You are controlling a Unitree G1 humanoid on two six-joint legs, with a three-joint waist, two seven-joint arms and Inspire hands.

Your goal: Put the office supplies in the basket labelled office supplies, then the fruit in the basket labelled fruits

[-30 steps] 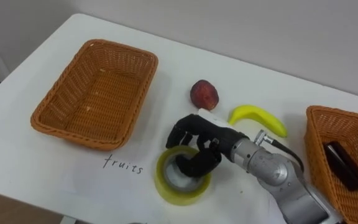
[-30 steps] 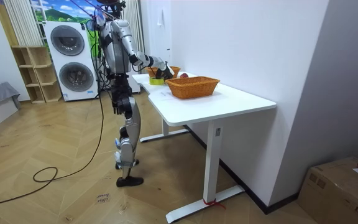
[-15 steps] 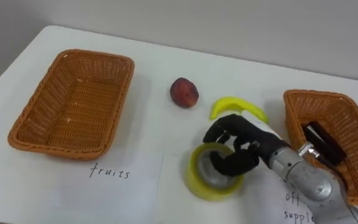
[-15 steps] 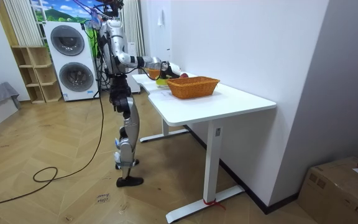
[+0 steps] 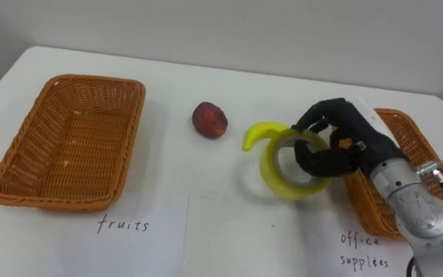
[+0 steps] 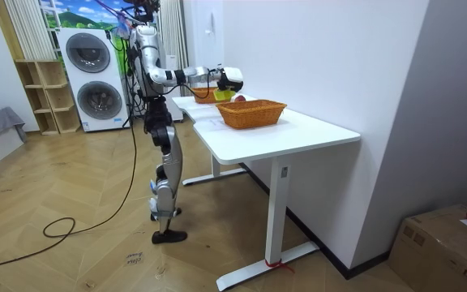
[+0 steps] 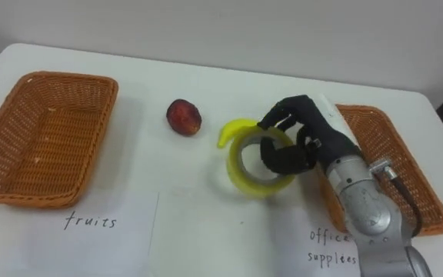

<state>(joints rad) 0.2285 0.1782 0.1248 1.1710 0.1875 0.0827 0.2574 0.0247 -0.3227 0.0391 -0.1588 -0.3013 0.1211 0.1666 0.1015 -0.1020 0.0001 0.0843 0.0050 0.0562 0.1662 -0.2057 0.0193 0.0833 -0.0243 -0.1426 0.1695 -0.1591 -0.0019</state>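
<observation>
1. Since a second ago the right hand (image 5: 350,137) has carried the yellow tape roll (image 5: 279,181) away from the near middle of the table (image 5: 183,177). The roll was beside the left handwritten label (image 5: 124,225) and is now farther off and to the right. It has also turned from lying flat to tilted on edge.
2. That hand is closed on the roll, with its dark fingers curled over the far rim and the thumb hooked through the hole.
3. The roll hangs in this grasp with its hole facing near-left. It is just right of the banana (image 5: 254,135) and covers that fruit's right end. Its right side is at the left rim of the right wicker basket (image 5: 398,114).
4. The banana lies on the tabletop near the middle, and a red peach (image 5: 209,120) lies just left of it, apart from it.
5. The left wicker basket (image 5: 68,201) stands at the table's left side, well apart from the fruit.
6. A second handwritten label (image 5: 360,250) lies on the near side of the right basket.
7. In the room view the robot stands upright at the long left side of the table with its right arm stretched level above the tabletop.
</observation>
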